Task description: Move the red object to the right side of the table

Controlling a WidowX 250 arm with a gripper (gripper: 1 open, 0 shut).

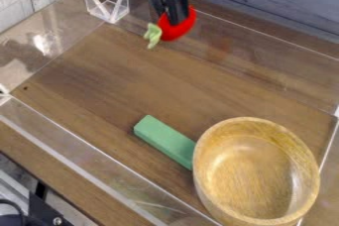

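Note:
The red object [177, 23] is a small glossy red toy fruit with a green leafy stem [155, 36] hanging at its lower left. It hangs in the air above the far middle of the dark wood-grain table [199, 86]. My black gripper [172, 12] comes down from the top edge and is shut on the red object, its fingers pinching the fruit's top. The arm above the gripper is cut off by the frame.
A flat green rectangular block [165, 139] lies near the front middle. A large wooden bowl [257, 176] stands at the front right corner. Clear acrylic walls [54, 161] run round the table's edges, and a clear bracket [105, 2] sits at the far left.

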